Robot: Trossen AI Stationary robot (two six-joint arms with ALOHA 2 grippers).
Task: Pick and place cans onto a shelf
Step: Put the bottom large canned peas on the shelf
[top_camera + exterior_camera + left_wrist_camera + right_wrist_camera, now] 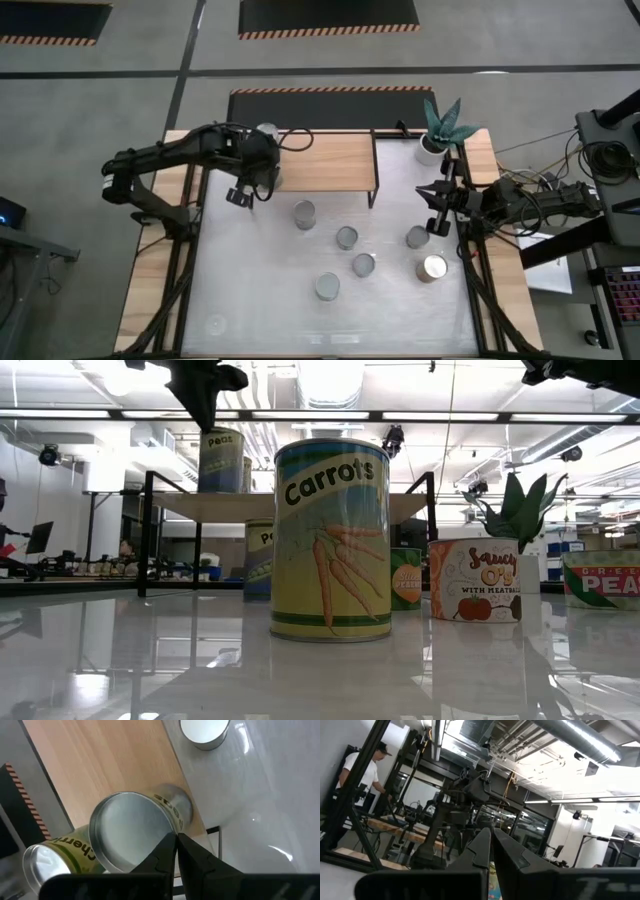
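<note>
Left hand (240, 194) fingers closed, empty, above shelf (330, 165) left end beside two cans (132, 837), right hand (437, 208) closed, idle at table edge

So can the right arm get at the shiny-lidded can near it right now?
Probably yes: the right gripper hangs just beyond the shiny-lidded can, with only one other can standing beside that path.

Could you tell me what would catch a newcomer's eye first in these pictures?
The tall carrots can fills the middle of the low view. Behind it, the left gripper sits at the left end of the shelf, jaws shut, beside two cans on its board. Five more cans dot the white table.
</note>
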